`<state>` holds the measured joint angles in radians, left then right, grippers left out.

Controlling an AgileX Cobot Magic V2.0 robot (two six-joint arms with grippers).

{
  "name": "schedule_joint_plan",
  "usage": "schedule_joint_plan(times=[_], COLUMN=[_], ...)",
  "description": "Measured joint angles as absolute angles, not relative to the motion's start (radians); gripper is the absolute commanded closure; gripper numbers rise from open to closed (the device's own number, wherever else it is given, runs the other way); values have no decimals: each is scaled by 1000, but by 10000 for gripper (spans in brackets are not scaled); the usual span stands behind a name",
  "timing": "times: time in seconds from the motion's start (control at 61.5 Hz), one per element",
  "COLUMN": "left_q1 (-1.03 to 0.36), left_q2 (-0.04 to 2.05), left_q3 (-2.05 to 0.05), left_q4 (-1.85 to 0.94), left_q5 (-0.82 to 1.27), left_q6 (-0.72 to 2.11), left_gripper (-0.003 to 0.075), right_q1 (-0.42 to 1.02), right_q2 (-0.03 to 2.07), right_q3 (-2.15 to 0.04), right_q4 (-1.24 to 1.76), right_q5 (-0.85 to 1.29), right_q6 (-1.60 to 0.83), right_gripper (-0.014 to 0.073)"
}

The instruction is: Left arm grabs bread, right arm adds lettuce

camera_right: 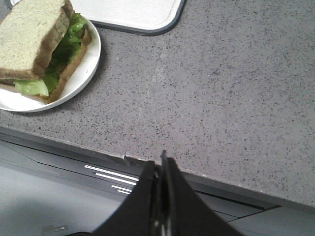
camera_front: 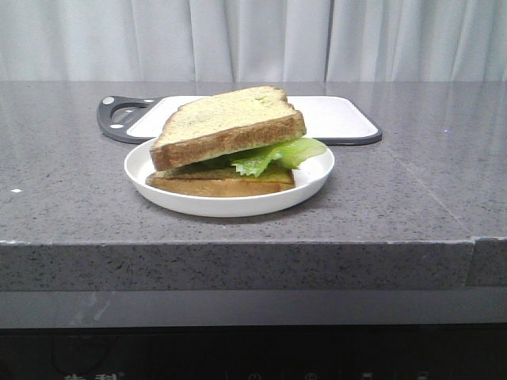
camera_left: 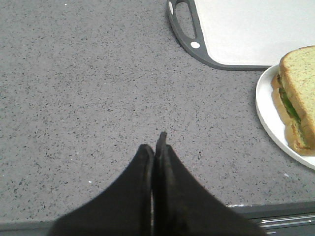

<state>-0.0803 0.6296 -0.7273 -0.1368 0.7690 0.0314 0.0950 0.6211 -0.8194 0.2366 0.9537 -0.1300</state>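
A thick bread slice lies tilted on top of the green lettuce, which lies on a thinner bottom slice on a white plate. The bread and plate show in the left wrist view, and the bread and lettuce in the right wrist view. My left gripper is shut and empty over the bare counter, left of the plate. My right gripper is shut and empty at the counter's front edge, right of the plate. Neither arm shows in the front view.
A white cutting board with a dark grey rim and handle lies behind the plate; it also shows in the left wrist view and right wrist view. The grey speckled counter's front edge drops off below. Curtains hang behind.
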Motion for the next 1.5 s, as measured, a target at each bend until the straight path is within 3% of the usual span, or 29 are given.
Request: schedule_joint_plan(times=[0.374,0.488,0.878,1.089,1.495], left_q1=[-80,-73,-69,-69,-69], left_q2=[610,538,84,-4,-4], left_q3=[-715,-661,-168,2,4], left_q4=[-139,-77,-28,-28,0], left_q5=[758,673,260,86,52], left_q6=[31,33,35,35,35], left_gripper=[741,741,741,741,741], right_q1=[95,95,95,95,95], right_q2=[621,621,621,621,621], right_q3=[-819,-819,-819,-819,-819], right_q4=[237,237,237,237,237], right_q5=[954,954,954,954,954], right_q6=[-130,-130,-130,-130,-130], right_gripper=[711,711,711,711,711])
